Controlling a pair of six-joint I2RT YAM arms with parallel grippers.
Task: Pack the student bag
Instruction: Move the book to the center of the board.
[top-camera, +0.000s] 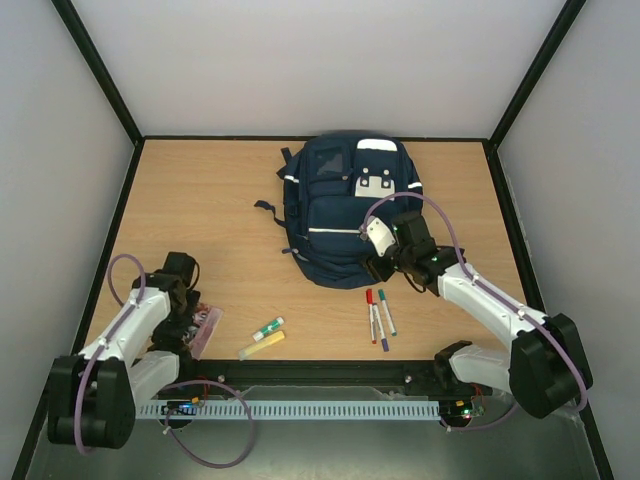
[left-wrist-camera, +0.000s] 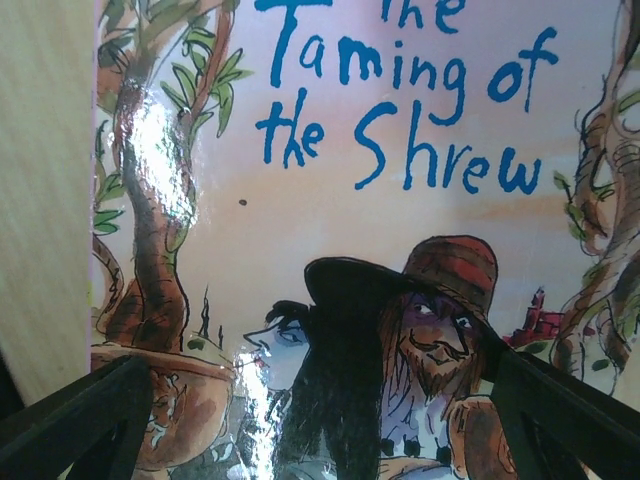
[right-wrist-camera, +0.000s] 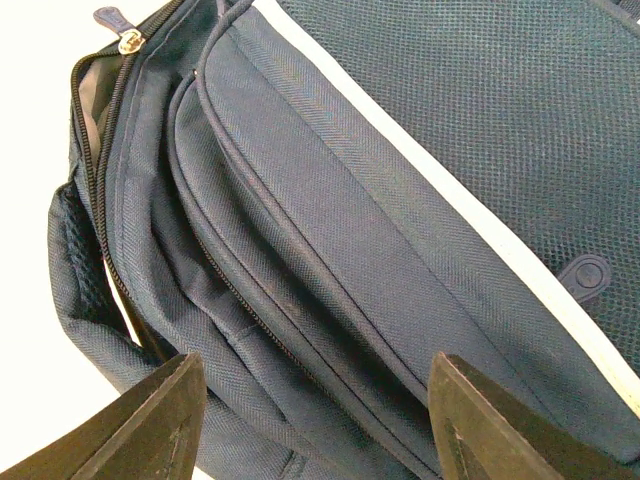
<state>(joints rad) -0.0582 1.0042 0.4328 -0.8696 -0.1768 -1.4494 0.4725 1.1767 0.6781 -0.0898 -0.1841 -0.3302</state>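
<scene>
- Right gripper (right-wrist-camera: 320, 435): nearest the right wrist camera. Its dark fingers (right-wrist-camera: 140, 420) stand apart with nothing clamped, poised at the lower right flank of the bag. Whether they touch the fabric cannot be confirmed.
- Left gripper (left-wrist-camera: 320, 430): fingers are spread wide, one at each lower corner of the wrist view, above a book cover. Nothing is pinched.
- Student bag (top-camera: 335, 210): lies flat with its front panel up at the far middle of the table (top-camera: 200, 220), just behind the markers.
  - Handling, as judged: soft, limp woven fabric that will fold and sag rather than lift as one piece. It is bulky more than heavy.
  - Flat panels and the mesh face offer little to pinch.
  - The best holds appear to be the zip puller (right-wrist-camera: 130, 42) or the raised seam ridge beside the zip line.
  - The zip looks parted near the puller, showing pale lining.
- Paperback (left-wrist-camera: 400, 250), titled "The Taming of the Shrew": lies flat at the near left, under the left gripper. Its cover is glossy, so it is judged thin and slippery and best taken by an edge.
- Three markers (top-camera: 378, 318): lie side by side, just in front of the bag.
- Two short pens (top-camera: 265, 337): one green-capped and one yellow, lying near centre front.
</scene>
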